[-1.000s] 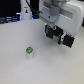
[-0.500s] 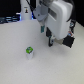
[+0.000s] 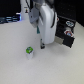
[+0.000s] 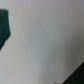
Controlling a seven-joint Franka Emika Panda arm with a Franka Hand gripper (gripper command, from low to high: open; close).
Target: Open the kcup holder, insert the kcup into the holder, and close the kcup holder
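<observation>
In the exterior view the kcup (image 3: 30, 52) stands upright on the pale surface (image 3: 17, 37), toward the exterior view's left of the arm. It is a small whitish pod with a bright green top, and nothing touches it.

Just beside it, toward the exterior view's right, the gripper (image 3: 42, 45) hangs low over the surface at the end of the white Franka arm (image 3: 47, 22). Its dark tip is near the kcup but apart from it. The picture is too blurred to tell whether the jaws are released or clenched; nothing can be seen held between them.

Farther to the exterior view's right, at the edge of the surface, sits the kcup holder (image 3: 67, 33), a black box-shaped unit with round-lidded kcups in its pulled-out drawer. It is well apart from the kcup, with the arm between the two.

The wrist view shows mostly the blurred pale surface, with a dark teal shape (image 4: 4, 27) at one edge and a dark corner at another; neither can be identified.
</observation>
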